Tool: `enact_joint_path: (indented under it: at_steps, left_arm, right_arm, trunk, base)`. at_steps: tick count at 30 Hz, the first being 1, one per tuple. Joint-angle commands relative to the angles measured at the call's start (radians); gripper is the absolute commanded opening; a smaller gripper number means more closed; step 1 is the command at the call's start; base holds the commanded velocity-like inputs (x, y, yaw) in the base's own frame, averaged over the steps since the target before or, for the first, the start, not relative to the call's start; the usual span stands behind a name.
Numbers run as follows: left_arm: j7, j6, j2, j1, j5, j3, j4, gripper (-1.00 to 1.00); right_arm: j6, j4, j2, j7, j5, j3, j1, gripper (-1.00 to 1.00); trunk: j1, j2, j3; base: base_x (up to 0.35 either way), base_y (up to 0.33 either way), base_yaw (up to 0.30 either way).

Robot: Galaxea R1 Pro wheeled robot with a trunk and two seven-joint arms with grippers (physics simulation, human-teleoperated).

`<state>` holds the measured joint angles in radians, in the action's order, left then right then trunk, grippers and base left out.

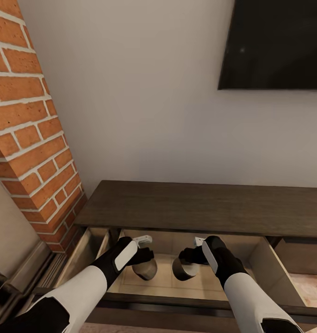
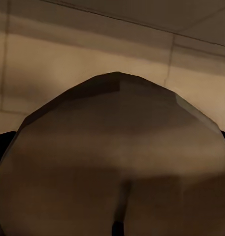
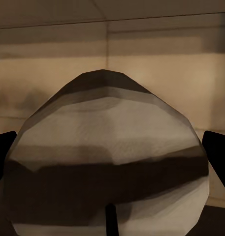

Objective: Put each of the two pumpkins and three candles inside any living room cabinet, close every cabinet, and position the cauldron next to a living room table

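Both arms reach forward and down, wrists angled inward toward each other. The left gripper and right gripper each clasp a rounded object.

A plain white wall is at the back. A red brick post stands at the left. A black TV hangs up high.

We are looking at a rounded, faceted, dull brown object close up | a dark groove is running down its near side | pale tan flat panels with thin seams are standing behind it | dark shapes are showing at both edges
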<state>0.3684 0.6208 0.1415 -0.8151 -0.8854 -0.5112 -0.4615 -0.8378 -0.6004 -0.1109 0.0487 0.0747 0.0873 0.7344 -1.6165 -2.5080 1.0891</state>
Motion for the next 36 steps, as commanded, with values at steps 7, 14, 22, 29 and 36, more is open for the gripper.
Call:
enact_joint_path:
  at_steps: [7,14,22,29,36]
  left_arm:
    - [0.008,-0.002,0.001,0.002,-0.008,-0.013,-0.007,-1.00]
    - [0.012,0.002,0.002,0.003,-0.011,-0.036,-0.009,-1.00]
    - [0.006,0.008,0.001,0.003,-0.019,-0.036,-0.014,-1.00]
    - [-0.022,0.014,0.001,-0.006,-0.018,-0.032,-0.005,-1.00]
    - [-0.032,0.033,0.001,-0.014,-0.017,-0.033,-0.009,-1.00]
  right_arm:
    - [-0.004,-0.001,-0.001,0.002,0.003,0.006,0.000,-1.00]
    - [-0.003,-0.001,0.000,0.002,0.004,0.004,-0.001,-1.00]
    - [-0.001,-0.003,0.000,0.002,0.004,0.003,-0.001,-1.00]
    - [-0.003,-0.014,-0.001,0.002,0.005,0.003,0.000,-1.00]
    - [-0.003,-0.025,-0.003,0.002,0.005,0.003,0.000,-1.00]
  trunk:
    - [0.000,0.000,0.001]
    - [0.000,0.000,0.001]
    - [-0.002,-0.001,0.016]
    - [-0.005,-0.003,0.043]
    - [-0.008,-0.005,0.073]
  base:
    - [0.062,0.000,0.000]
    - [0.111,0.000,0.000]
    - [0.011,0.000,0.000]
    - [0.001,0.000,0.000]
    - [0.000,0.000,0.000]
